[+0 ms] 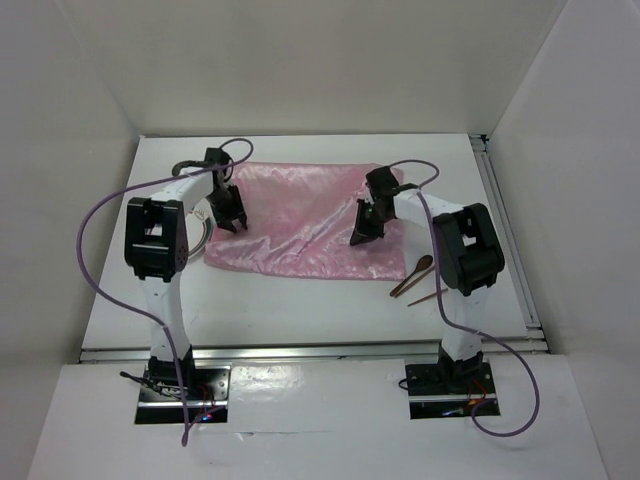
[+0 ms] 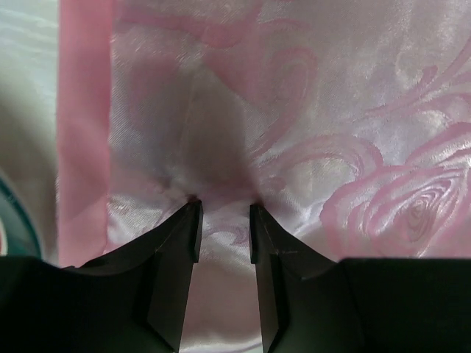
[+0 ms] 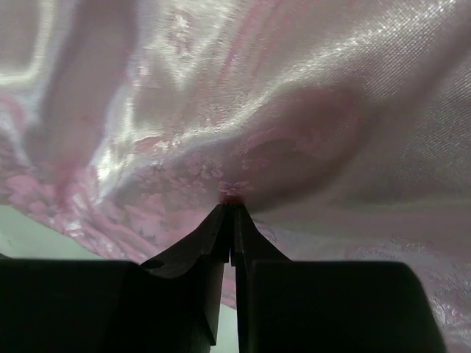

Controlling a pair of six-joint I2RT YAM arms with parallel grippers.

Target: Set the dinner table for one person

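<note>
The dinner table [image 1: 300, 305] is a wide white top with metal rails. A shiny pink cloth [image 1: 300, 215] lies spread on its middle, somewhat wrinkled. My left gripper [image 1: 232, 222] stands on the cloth's left part. In the left wrist view, the gripper [image 2: 224, 209] is open, its tips touching the rose-patterned cloth [image 2: 331, 147]. My right gripper [image 1: 365, 236] is on the cloth's right part. In the right wrist view, the gripper [image 3: 232, 206] is shut, pinching a peak of the cloth [image 3: 294, 132].
A wooden spoon [image 1: 412, 275] and a thin wooden stick [image 1: 425, 297] lie on the table right of the cloth, near the right arm. A dark curved rim [image 2: 9, 220] shows at the left edge of the left wrist view. White walls enclose the table.
</note>
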